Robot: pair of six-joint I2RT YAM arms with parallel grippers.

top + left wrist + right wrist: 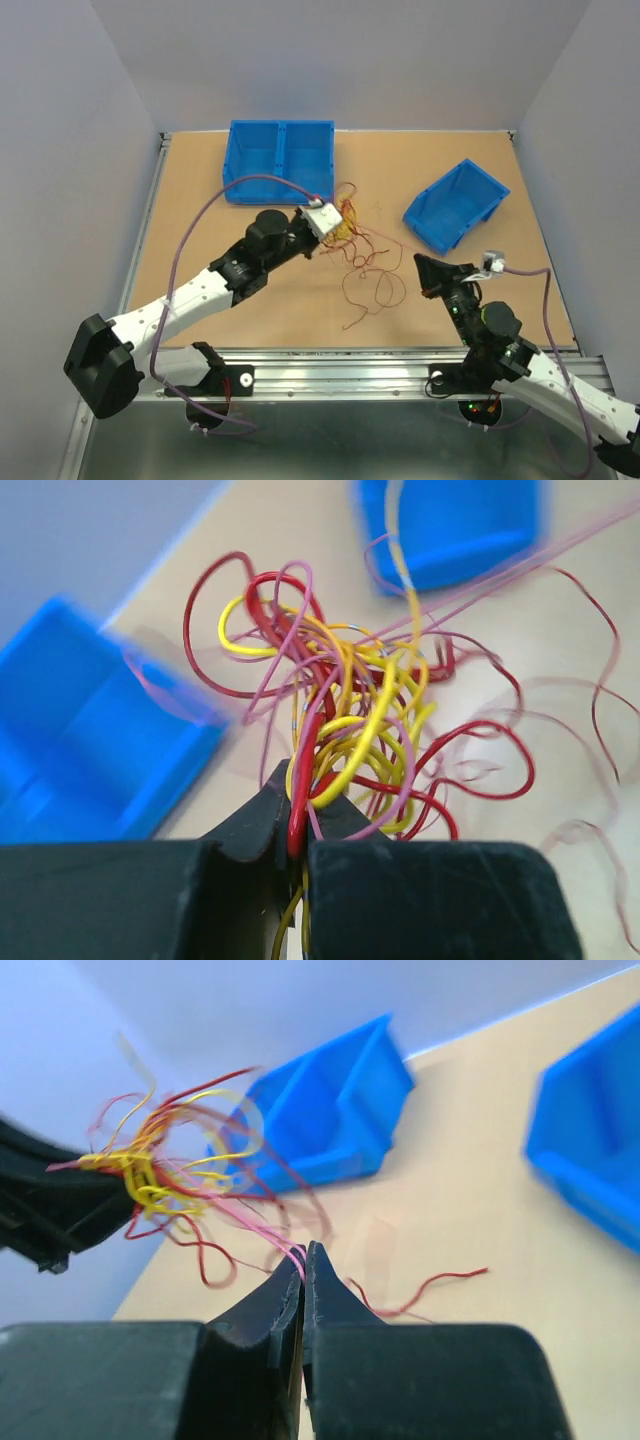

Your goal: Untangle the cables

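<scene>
The cables [352, 240] form a tangle of thin red, yellow and pink wires in the middle of the table, with loose red loops trailing toward the front. My left gripper [338, 226] is shut on the clump. In the left wrist view a red and a yellow strand are pinched in my left gripper [297, 825] and the knot [350, 710] bulges just beyond it. My right gripper [419, 261] sits to the right of the tangle. It is shut [305, 1256] on pink strands [255, 1228] that run taut to the lifted knot [160, 1175].
A double blue bin [280, 160] stands at the back left behind the tangle. A single blue bin [455, 205] lies tilted at the back right, close to my right arm. A loose red wire end [430, 1285] lies on the table beyond the right fingers.
</scene>
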